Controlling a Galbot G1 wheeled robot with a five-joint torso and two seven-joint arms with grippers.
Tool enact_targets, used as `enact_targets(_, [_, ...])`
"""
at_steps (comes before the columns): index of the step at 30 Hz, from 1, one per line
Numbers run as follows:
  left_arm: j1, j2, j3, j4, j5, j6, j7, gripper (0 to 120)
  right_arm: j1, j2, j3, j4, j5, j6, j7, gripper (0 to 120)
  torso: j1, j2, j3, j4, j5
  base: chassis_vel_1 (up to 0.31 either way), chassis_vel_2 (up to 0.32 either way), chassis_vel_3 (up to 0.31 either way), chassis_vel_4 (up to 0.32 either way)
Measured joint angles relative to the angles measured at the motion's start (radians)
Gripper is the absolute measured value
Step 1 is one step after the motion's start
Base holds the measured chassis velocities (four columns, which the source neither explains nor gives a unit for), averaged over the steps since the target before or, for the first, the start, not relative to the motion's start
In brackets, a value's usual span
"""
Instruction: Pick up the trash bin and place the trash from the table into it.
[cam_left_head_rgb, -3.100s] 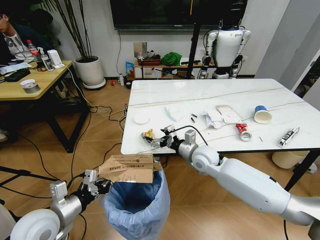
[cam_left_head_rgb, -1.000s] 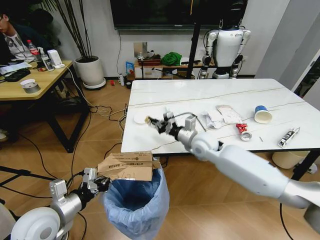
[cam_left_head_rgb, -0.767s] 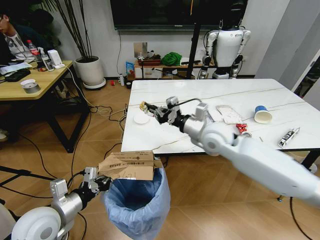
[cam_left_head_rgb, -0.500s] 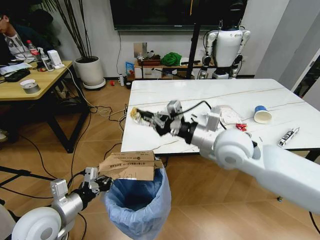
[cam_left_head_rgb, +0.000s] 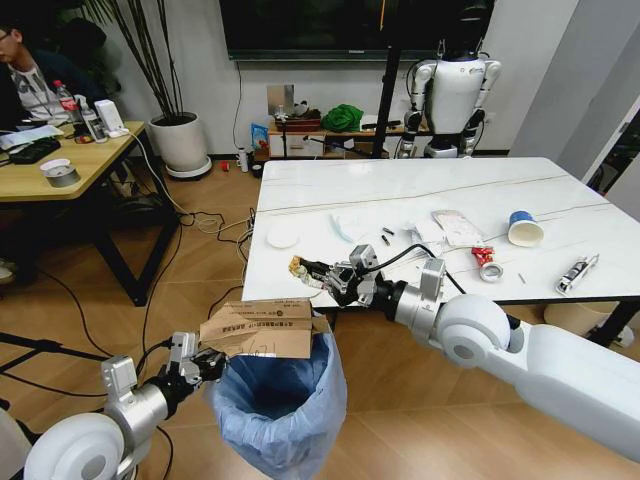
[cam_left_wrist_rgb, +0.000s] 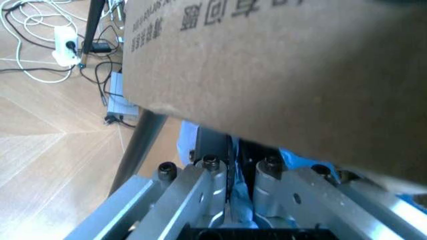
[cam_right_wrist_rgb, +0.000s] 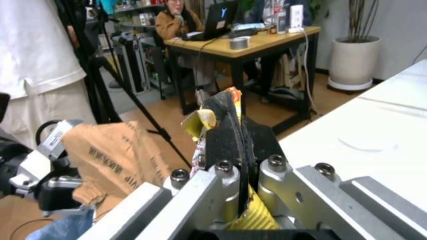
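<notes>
Now my right gripper (cam_left_head_rgb: 303, 268) clamps yellow wrapper (cam_right_wrist_rgb: 203, 119) above cardboard (cam_left_head_rgb: 257, 328), print unreadable; left gripper (cam_left_head_rgb: 207, 367) pinches bin (cam_left_head_rgb: 275, 415) rim.

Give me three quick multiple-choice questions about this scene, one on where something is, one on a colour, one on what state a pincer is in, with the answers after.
1. Where does the flattened cardboard lie?
A. Across the rim of the trash bin
B. On the wooden desk
C. On the marble table

2. What colour is the liner of the trash bin?
A. Black
B. Light blue
C. Red

3. What is the right pincer doing?
A. Open above the paper cup
B. Shut on the yellow snack wrapper
C. Resting open on the floor

Answers:
1. A, the head view shows the cardboard lying over the bin's mouth, below the table's edge.
2. B, crinkled light-blue plastic shows around the bin.
3. B, the right wrist view shows the wrapper pinched between the pads, at the table's near edge; the left pincer grips the bin's rim.
</notes>
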Motion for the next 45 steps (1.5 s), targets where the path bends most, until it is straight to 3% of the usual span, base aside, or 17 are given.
enact_targets(32, [-0.036,-0.006,-0.004,0.013,-0.031,0.002,-0.022,0,-0.019,0.0,-0.126,0.039,-0.044,0.007,0.003,0,0.0,0.0,0.0,-0.0001,0.0001,0.0,0.0,0.0,0.0])
enact_targets(34, [-0.036,-0.009,-0.003,0.012,-0.031,0.002,-0.023,0,-0.015,0.002,-0.13,0.04,-0.047,0.007,0.003,2,0.0,0.0,0.0,0.0,0.0,0.0,0.0,0.0,0.0])
enact_targets(45, [-0.03,-0.015,0.0,0.006,-0.028,0.003,-0.024,0,-0.016,0.002,-0.134,0.049,-0.053,0.007,0.008,40,0.0,0.0,0.0,-0.0001,0.0001,0.0,0.0,0.0,0.0])
